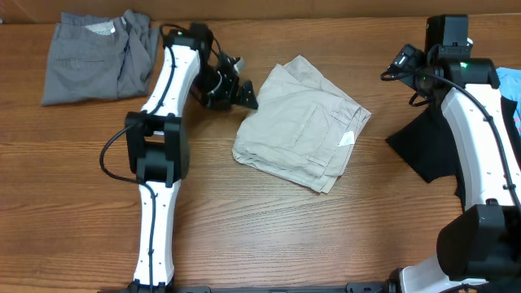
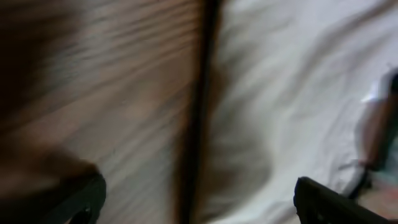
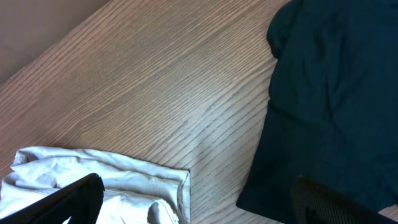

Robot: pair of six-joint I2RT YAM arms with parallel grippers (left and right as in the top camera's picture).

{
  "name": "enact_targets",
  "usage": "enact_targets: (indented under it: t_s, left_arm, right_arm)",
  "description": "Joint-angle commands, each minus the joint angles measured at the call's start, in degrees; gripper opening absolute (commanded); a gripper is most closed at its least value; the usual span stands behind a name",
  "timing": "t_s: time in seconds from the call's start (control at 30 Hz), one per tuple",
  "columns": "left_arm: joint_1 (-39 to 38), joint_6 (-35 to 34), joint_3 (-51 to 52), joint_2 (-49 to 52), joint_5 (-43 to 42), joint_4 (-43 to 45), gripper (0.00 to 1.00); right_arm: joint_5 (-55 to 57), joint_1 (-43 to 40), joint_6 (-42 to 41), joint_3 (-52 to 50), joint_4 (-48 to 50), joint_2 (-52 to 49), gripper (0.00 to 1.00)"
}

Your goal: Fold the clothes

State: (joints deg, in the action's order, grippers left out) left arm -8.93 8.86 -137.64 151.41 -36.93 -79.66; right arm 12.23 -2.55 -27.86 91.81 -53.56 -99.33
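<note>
The beige shorts (image 1: 299,126) lie at the middle of the table (image 1: 244,236), gathered into a rumpled, roughly square bundle set at a slant. The cloth is pale and creased, with stitched seams running across the top. Several layers show stacked along the near right edge, and a small white tag (image 1: 346,138) sits by the right side. The left gripper (image 1: 241,91) is just at the far left edge of the bundle. In the left wrist view, which is blurred, its dark fingers (image 2: 84,199) stand wide apart, with the cloth's edge and bare wood between them and nothing held. The grey shorts (image 1: 98,57) lie flatter at the far left corner, well apart from the beige pair, with the waistband toward the far side. The black T-shirt (image 1: 425,146) is spread at the right, partly hidden under the right arm. The right gripper (image 1: 400,63) is above the far right of the table, apart from the beige shorts. The right wrist view shows its fingers (image 3: 78,198) wide apart and empty, with a corner of the beige shorts on the left and the T-shirt on the right.
</note>
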Motion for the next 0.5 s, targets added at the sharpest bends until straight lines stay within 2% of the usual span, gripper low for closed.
enact_targets:
  t_s: [0.0, 0.2, 0.3, 0.37, 0.47]
  left_arm:
    - [-2.1, 1.9, -0.1, 3.8, -4.0, 0.7, 1.0]
    - [-4.7, 1.9, -0.1, 5.3, -5.1, 0.9, 1.0]
    - [-6.3, 1.7, -0.1, 5.4, -4.9, 0.8, 0.89]
    - [-6.7, 0.6, -0.1, 5.4, -4.6, 0.9, 0.7]
    - [-6.8, -1.9, -0.1, 5.4, -4.7, 0.9, 0.33]
  right_arm:
    - [0.1, -0.1, 0.2, 0.8, 0.3, 0.3, 1.0]
    - [0.1, -0.1, 0.2, 0.8, 0.3, 0.3, 1.0]
    - [0.1, -0.1, 0.2, 0.8, 0.3, 0.3, 1.0]
    - [0.1, -0.1, 0.2, 0.8, 0.3, 0.3, 1.0]
    - [0.1, -0.1, 0.2, 0.8, 0.3, 0.3, 1.0]
